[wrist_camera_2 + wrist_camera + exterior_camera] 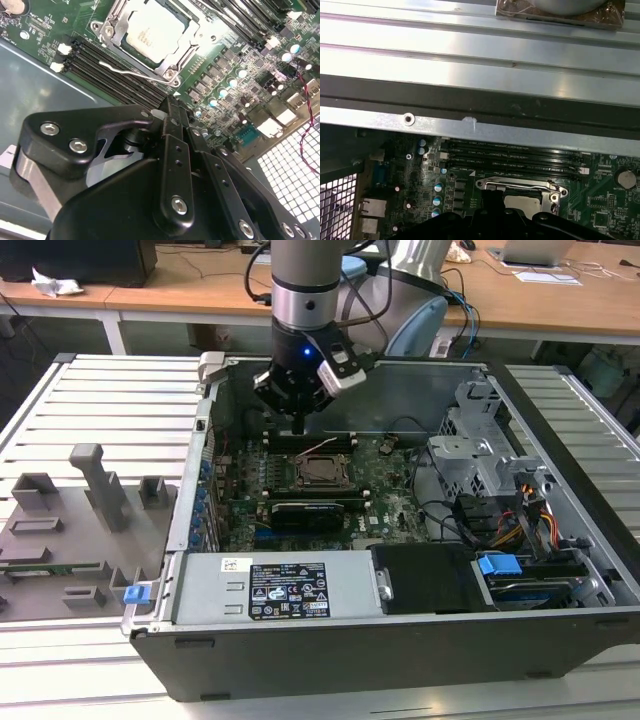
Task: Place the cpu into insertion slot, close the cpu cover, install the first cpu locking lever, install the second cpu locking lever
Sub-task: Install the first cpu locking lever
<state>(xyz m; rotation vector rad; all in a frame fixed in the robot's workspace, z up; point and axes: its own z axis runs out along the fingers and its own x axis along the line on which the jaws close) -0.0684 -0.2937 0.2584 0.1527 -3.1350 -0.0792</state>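
The cpu (pixel 148 32) lies silver face up in the socket on the green motherboard (pixel 235 70). The cpu cover (pixel 114 36) lies flat around it as a metal frame. A thin wire lever (pixel 131 74) stands raised at the socket's edge that faces my gripper, slanting away over the memory slots; it is not latched. In the exterior view my gripper (pixel 298 426) hangs over the memory slots (pixel 312 443), just behind the socket (pixel 322 472). In the second wrist view my gripper (pixel 170 105) has its fingers pressed together, holding nothing and clear of the socket. In the first wrist view my gripper (pixel 491 200) partly covers the socket (pixel 520 186).
The open computer case (pixel 195 480) lies on a slatted table. Inside it are a long black card (pixel 305 512), a power supply (pixel 285 590), a metal drive cage (pixel 480 440) and loose cables (pixel 520 525). A grey fixture (pixel 80 510) sits at the exterior view's left.
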